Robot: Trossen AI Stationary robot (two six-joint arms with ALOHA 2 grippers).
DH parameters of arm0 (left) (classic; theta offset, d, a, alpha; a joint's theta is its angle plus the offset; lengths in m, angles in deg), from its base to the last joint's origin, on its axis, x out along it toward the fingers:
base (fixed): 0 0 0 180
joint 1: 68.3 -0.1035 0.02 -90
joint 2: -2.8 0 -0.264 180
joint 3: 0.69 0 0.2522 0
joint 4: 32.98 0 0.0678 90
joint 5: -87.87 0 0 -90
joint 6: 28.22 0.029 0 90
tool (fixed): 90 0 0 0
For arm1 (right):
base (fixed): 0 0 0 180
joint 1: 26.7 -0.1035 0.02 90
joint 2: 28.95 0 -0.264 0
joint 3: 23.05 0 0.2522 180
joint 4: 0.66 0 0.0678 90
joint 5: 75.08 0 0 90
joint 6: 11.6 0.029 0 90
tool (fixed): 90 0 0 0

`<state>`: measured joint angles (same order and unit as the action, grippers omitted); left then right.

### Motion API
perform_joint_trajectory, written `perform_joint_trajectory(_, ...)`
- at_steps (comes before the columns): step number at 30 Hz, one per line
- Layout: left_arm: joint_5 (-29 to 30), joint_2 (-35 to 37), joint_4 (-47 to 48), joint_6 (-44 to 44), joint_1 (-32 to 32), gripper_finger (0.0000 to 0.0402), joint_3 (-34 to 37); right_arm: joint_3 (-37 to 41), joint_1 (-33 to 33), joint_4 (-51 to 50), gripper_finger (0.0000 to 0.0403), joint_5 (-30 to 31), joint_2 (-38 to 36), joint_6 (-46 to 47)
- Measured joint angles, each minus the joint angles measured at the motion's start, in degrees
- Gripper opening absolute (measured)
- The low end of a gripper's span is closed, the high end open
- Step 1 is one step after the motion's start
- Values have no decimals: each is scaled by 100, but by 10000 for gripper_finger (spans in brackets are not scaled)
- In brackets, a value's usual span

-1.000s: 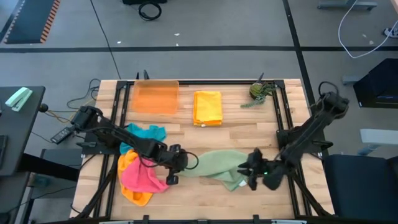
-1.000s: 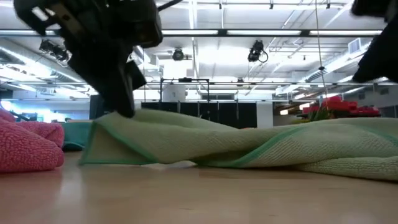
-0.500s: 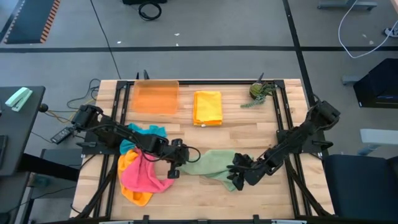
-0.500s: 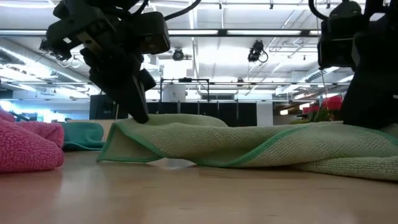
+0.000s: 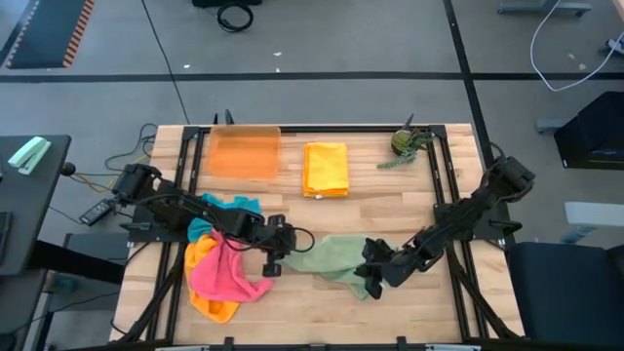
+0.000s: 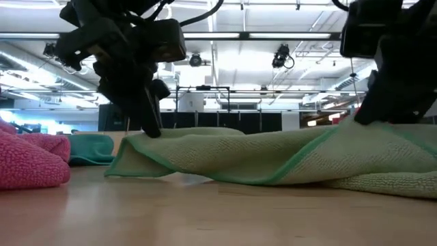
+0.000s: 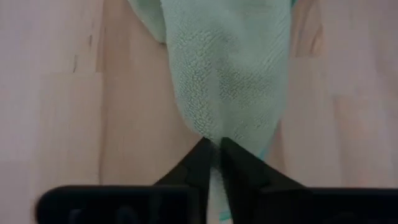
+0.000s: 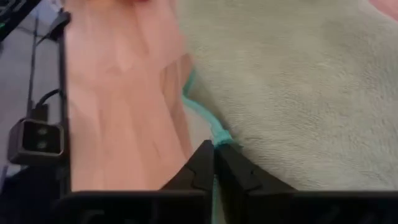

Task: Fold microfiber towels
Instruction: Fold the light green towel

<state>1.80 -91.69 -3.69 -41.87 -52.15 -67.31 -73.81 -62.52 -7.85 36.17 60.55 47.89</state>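
A sage green towel (image 5: 327, 255) lies rumpled on the wooden table (image 5: 390, 205), near the front middle. My left gripper (image 5: 277, 255) is shut on its left corner; it also shows in the low view (image 6: 147, 131). My right gripper (image 5: 373, 267) is shut on its right edge, as the low view (image 6: 360, 117) also shows. A pink towel (image 5: 224, 278) lies heaped on an orange towel (image 5: 207, 297) at the front left, with a teal towel (image 5: 230, 207) behind them. A folded yellow towel (image 5: 326, 168) lies at the back. My left gripper pinches the green towel's left corner (image 7: 217, 134) between its two fingers, slanting down from the table's left. The corner (image 6: 140, 140) is raised a little off the table, and the cloth runs slack from it to the right. My right gripper pinches the green towel's teal-hemmed edge (image 8: 219, 138) at its right side between its two fingers, slanting down from the table's right. That part (image 6: 348, 130) is raised slightly, and the rest lies rumpled on the table.
A translucent orange tray (image 5: 244, 152) stands at the back left beside the yellow towel. A small green plant-like object (image 5: 408, 144) sits at the back right. Bare wood shows at the middle right (image 5: 390, 205) and along the front edge (image 5: 322, 317).
My right gripper has come down and a little toward the table's left, and has closed on the green towel's right edge. My left gripper has shifted a little to the right and toward the far edge, holding the left corner slightly raised.
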Motion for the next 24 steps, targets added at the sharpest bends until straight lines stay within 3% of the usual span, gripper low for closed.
perform_joint_trajectory(5,762,166,1017,216,-77,134,-168,-3,2,-42,5,-267,-288,-392)
perform_joint_trajectory(11,835,526,1739,235,-197,199,-400,-3,-157,-38,2,-391,-1382,-1498)
perform_joint_trajectory(15,829,724,1702,243,-195,206,-404,-8,-199,-57,2,-333,-2479,-2125)
perform_joint_trajectory(18,829,778,1638,243,-195,198,-398,-18,-169,-605,1,-159,-3138,-2256)
perform_joint_trajectory(24,634,806,1360,101,100,182,-397,-14,-76,-1999,0,104,-3531,-1810)
